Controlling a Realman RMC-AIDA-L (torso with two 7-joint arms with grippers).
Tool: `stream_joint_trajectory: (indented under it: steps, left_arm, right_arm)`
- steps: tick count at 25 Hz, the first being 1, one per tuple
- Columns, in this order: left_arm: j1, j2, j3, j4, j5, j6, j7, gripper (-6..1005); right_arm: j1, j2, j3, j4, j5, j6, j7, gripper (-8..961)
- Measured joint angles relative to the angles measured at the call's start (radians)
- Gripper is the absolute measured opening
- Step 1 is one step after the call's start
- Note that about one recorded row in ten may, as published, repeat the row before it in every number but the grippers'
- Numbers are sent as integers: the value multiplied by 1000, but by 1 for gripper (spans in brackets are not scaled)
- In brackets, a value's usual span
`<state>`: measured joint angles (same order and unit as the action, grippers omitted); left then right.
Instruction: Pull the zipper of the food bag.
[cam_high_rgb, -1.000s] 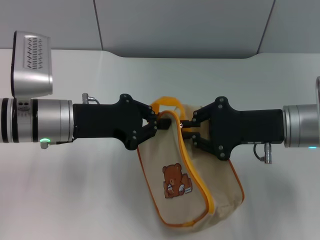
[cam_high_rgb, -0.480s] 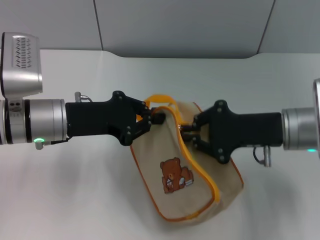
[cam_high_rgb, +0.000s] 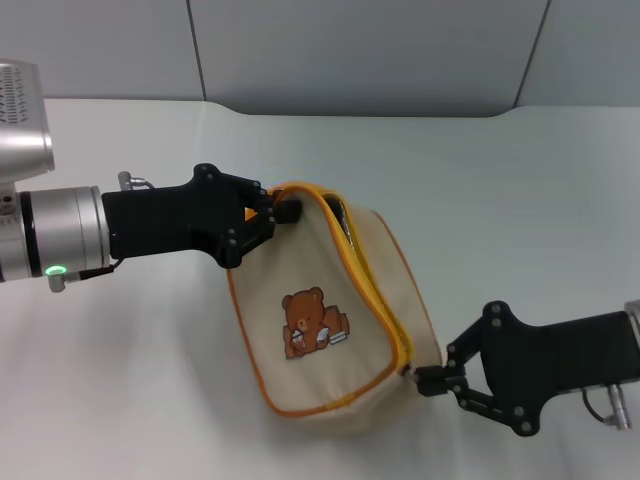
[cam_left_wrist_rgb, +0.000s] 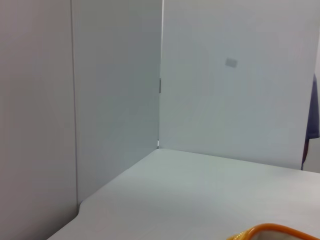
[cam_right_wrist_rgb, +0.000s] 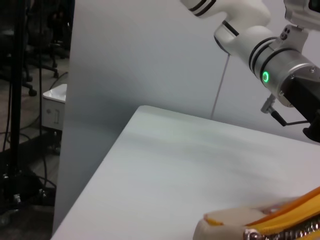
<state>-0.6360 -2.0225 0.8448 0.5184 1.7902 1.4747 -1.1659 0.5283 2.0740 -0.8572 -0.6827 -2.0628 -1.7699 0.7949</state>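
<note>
The food bag is cream with orange piping and a brown bear print, on a white table.

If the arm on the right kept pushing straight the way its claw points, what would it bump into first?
Most likely the food bag itself. The right gripper points leftward at the bag's lower corner, its jaws shut at the end of the zipper, and the zipper pull lies between them. The left gripper holds the bag's top.
</note>
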Motion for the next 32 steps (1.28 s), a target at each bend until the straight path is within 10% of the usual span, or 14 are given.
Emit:
stream_joint_trajectory:
  steps: [14, 21, 26, 32]
  left_arm:
    - [25, -15, -9, -54, 0, -42, -65, 57]
    - [55, -47, -79, -63, -9, -99, -88, 152]
    - [99, -43, -196, -62, -38, 74, -70, 265]
    - [128, -9, -106, -58, -1, 398, 49, 454]
  right_arm:
    - [-14, -41, 375, 169, 115, -8, 115, 95]
    - [-3, -42, 397, 247, 165, 26, 129, 192]
    - [8, -53, 375, 252, 160, -6, 206, 519]
    - [28, -100, 197, 248, 146, -98, 290, 761]
